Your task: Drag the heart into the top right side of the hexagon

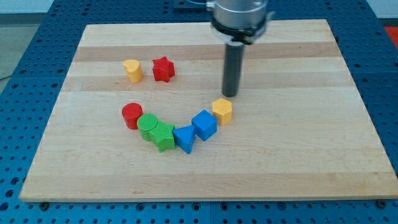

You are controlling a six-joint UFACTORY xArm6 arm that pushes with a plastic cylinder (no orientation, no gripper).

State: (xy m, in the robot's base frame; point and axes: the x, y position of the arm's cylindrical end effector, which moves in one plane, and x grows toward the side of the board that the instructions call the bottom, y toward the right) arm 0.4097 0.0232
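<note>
- Where the wooden board comes nearest, a curved row of blocks begins: a green star-like block sits lowest in the arc, touching a green cylinder on its left.
- Just right of the green pair lies a blue triangle, and touching its right side is a blue cube.
- At the left end of the arc, a red cylinder stands against the green cylinder.
- At the right end, a little farther back, the yellow hexagon touches the blue cube's far right corner.
- Just beyond the hexagon, my tip rests on the board, close to the hexagon's far right side but apart from it.
- As for jaws, this arm has none: it ends in a plain dark rod and has hold of nothing.
- Farther back and well to the left, the yellow heart stands alone, well apart from the hexagon.
- Just right of the heart sits a red star, near it but not touching.
- Around the board lies a blue perforated table.
</note>
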